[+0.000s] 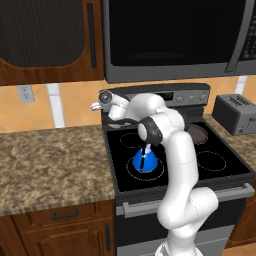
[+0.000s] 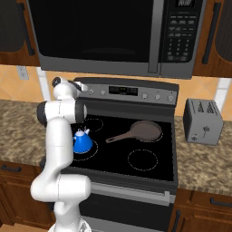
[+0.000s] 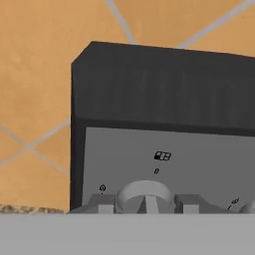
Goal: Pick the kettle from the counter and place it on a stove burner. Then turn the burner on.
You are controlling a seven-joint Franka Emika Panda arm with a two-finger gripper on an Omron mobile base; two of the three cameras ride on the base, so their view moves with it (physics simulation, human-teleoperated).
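The speckled brown-and-beige granite bench [image 1: 50,160] with dark reddish wood cabinet fronts runs to either side of the black glass cooktop [image 2: 149,172], under a large dark microwave [image 2: 99,36] fixed above. A grey two-slot toaster [image 2: 203,121] stands on the bench section at the right edge of the cooktop. The white arm reaches up and left to the grey control panel [image 2: 131,90] at the rear edge of the cooktop, and the gripper [image 1: 95,105] sits at the panel's left end. In the hand view a round grey knob [image 3: 145,197] lies between the two grey finger tips; whether the gripper is clenched on it or released, I cannot tell. A brown long-handled frying pan [image 2: 144,130] rests on the rear right ring, its handle pointing toward the cooktop centre. The small bright blue cone-shaped kettle [image 1: 144,161] with a thin dark upright handle stands upright inside the largest white-outlined stove burner [image 1: 131,172] at the front left corner of the cooktop, apart from the gripper. That ring shows no red glow.
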